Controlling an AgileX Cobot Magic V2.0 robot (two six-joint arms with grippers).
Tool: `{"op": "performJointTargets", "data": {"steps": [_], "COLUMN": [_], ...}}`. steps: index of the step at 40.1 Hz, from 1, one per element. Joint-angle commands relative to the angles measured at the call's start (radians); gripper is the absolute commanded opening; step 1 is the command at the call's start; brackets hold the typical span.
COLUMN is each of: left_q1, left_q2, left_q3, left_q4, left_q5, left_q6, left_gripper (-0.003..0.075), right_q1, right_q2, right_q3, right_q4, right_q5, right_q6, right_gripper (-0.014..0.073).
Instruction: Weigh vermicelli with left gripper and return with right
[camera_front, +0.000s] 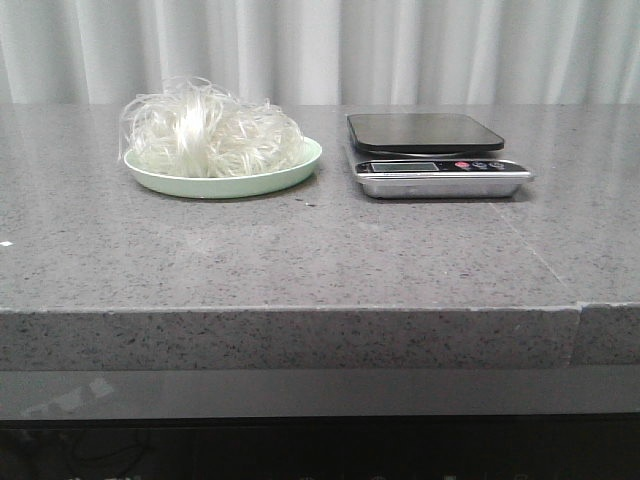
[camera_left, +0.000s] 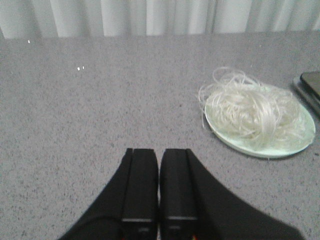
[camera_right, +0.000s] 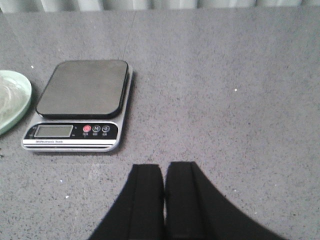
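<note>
Vermicelli heaps on the green plate, beside the scale on the worktop. Left claw and right claw hover closed, empty.

On the bench the vermicelli lies heaped on a plate at the left. Just beside the plate, to its right, sits a kitchen scale, its platform behind its display. A curtain hangs behind the bench.
</note>
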Motion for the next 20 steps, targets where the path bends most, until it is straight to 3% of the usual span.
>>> {"op": "performJointTargets", "data": {"steps": [1,7,14,16,20], "left_q1": [-0.006,-0.006,-0.006,-0.006,-0.006], "left_q2": [0.041,0.102,0.150,0.157,0.172], "left_q3": [-0.028,-0.028,-0.028,-0.028,-0.028], "left_q4": [-0.004,-0.004,-0.004,-0.004,-0.004], "left_q5": [-0.048,-0.046,-0.050,-0.055,-0.067], "left_q6": [-0.007,-0.007,-0.007,-0.007,-0.007], "left_gripper": [0.0155,0.0155,0.0162,0.0189,0.0327], "right_q1": [-0.005,-0.005,-0.005,-0.005,-0.005], "right_q2": [0.045,0.093,0.126,0.132,0.140], "right_q3": [-0.036,-0.036,-0.036,-0.036,-0.036], "right_q4": [-0.022,-0.045,-0.045,-0.045,-0.045], "right_q5": [-0.055,-0.031,-0.031,-0.031,-0.032], "right_q6": [-0.011,-0.015,-0.015,-0.015,-0.015], "right_gripper": [0.0195,0.0215,0.0389,0.0445,0.0524]}}
